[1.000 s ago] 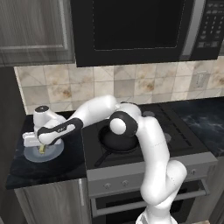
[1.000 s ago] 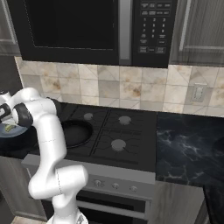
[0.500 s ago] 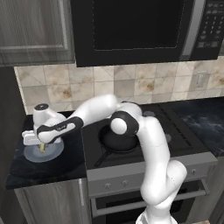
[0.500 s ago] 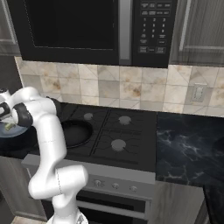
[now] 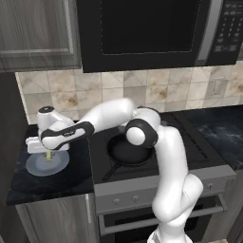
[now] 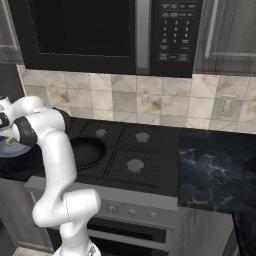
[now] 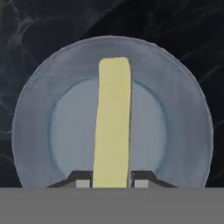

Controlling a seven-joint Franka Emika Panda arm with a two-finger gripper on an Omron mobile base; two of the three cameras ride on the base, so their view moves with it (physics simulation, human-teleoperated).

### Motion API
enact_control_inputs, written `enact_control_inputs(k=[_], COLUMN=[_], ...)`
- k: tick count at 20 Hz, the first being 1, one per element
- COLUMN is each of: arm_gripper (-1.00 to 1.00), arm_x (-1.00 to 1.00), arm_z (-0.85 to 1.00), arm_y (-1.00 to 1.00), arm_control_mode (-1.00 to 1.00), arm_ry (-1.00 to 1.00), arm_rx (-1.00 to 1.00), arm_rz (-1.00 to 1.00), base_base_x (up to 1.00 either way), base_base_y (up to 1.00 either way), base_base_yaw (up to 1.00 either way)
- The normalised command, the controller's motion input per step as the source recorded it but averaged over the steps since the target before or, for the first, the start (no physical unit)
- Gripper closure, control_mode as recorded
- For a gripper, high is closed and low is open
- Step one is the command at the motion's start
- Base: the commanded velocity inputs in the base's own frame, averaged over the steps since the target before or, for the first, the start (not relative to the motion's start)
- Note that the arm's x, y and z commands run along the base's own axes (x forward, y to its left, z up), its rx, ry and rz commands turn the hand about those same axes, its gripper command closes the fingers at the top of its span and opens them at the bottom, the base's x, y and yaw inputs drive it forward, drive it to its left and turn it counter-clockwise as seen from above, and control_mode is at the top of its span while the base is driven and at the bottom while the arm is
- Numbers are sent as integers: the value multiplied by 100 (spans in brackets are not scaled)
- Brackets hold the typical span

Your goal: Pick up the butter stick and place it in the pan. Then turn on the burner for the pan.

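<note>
The pale-yellow butter stick [image 7: 113, 122] sits pinched at its near end between my two fingertips, over the round grey-blue plate [image 7: 186, 131]. My gripper [image 7: 112, 181] is shut on it. In the left base view the hand hovers just above the plate [image 5: 42, 167] on the dark counter left of the stove, with the butter stick [image 5: 49, 154] hanging under it. The black pan [image 5: 130, 152] rests on the front left burner, to the right of the plate, its handle pointing toward the stove's front; the pan [image 6: 87, 152] is empty.
Stove knobs [image 5: 135, 198] line the front panel below the cooktop. A microwave [image 5: 142, 28] hangs above the stove. The other burners [image 6: 135, 165] are bare, and dark marble counter [image 6: 215, 170] extends to the right.
The jaws have closed onto the butter stick. The hand has risen slightly above the plate.
</note>
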Motion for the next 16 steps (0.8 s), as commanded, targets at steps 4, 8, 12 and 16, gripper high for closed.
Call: enact_control_inputs(k=[4,8,12,16], arm_gripper=[100,100,100,100], arm_x=[-34,-29,-27,-36], arm_z=[27,34,42,34], arm_y=[-50,-64,-60,-74], arm_control_mode=[-100,-100,-100,-100], arm_ry=[2,3,4,2], arm_rx=[0,0,0,0], arm_rz=[0,0,0,0], base_base_x=[0,0,0,0], base_base_y=[0,0,0,0], base_base_yaw=[0,0,0,0])
